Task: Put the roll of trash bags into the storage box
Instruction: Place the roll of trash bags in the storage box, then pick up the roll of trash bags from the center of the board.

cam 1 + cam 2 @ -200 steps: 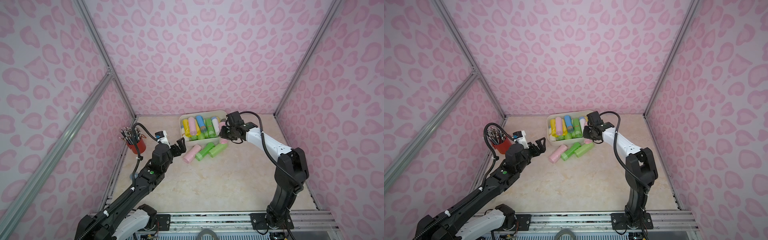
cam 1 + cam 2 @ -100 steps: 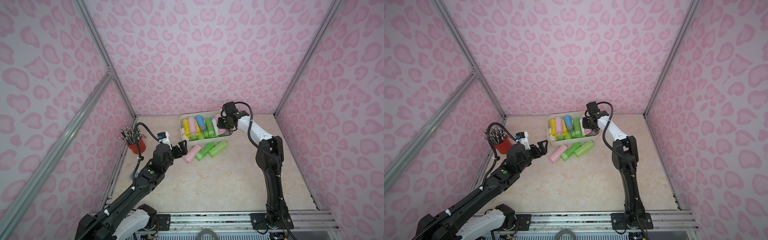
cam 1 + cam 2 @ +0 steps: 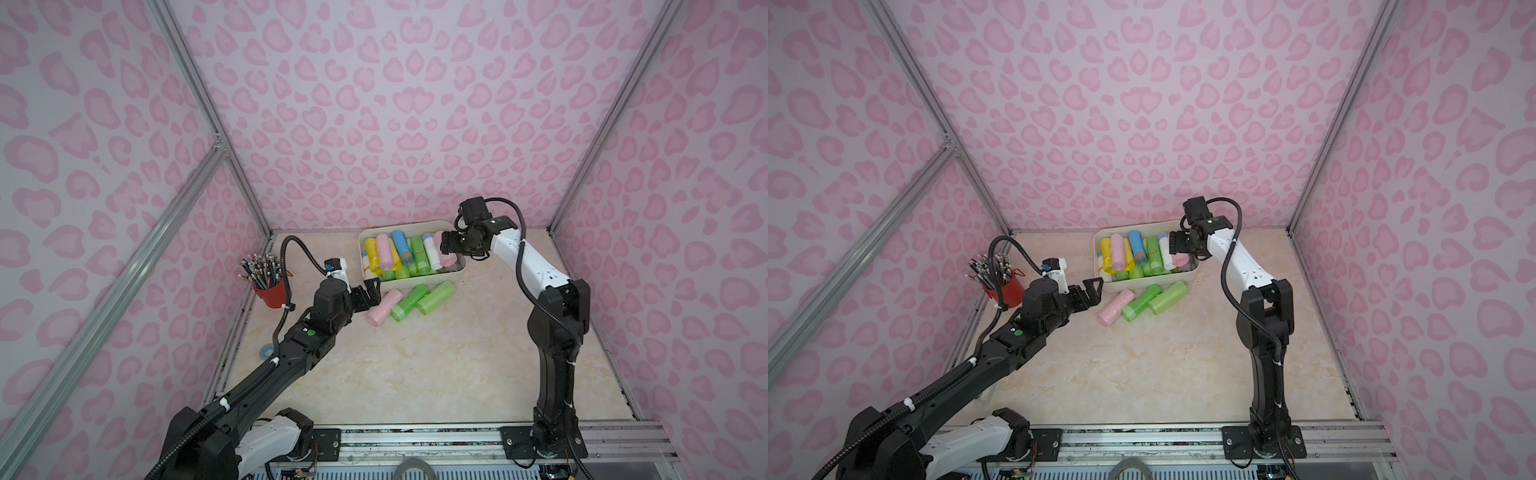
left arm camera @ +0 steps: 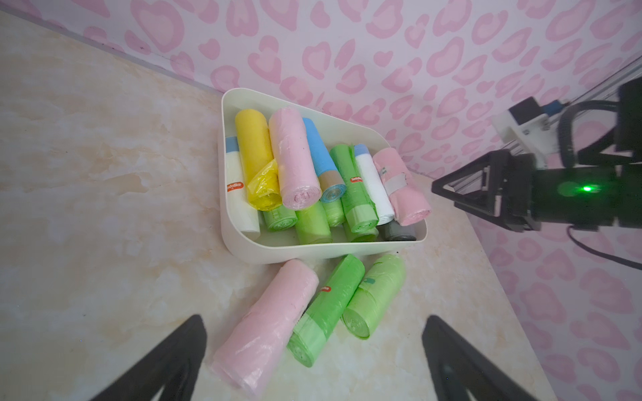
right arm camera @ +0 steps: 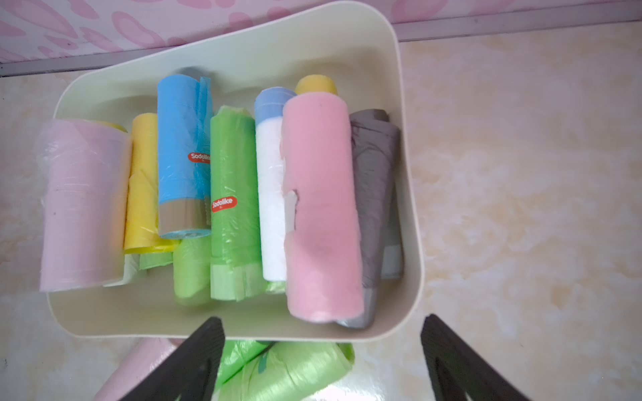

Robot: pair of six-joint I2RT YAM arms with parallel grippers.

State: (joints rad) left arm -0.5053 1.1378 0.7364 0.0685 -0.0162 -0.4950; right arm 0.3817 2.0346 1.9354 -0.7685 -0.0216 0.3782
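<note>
Roll of trash bags: the pink one, lying inside the storage box at the end on the robot's right, partly on top of a gray roll and snug against a white roll
Right claw: released, jaws spread wide with nothing between them, hanging just over that same end of the box, no finger on the roll
Box contents: pretty stuffed tbh, with a yellow roll, blue roll, labelled green roll and paler pink roll piled side by side
Left claw: wide open too, gripping nothing, pointed at the loose rolls and near them, not touching
Loose rolls: pink table roll, slim green roll and fat green roll, side by side on the table, just in front of the box's front wall
Pencil cup: red, crammed with pencils, off by the left wall, well apart from the box
</note>
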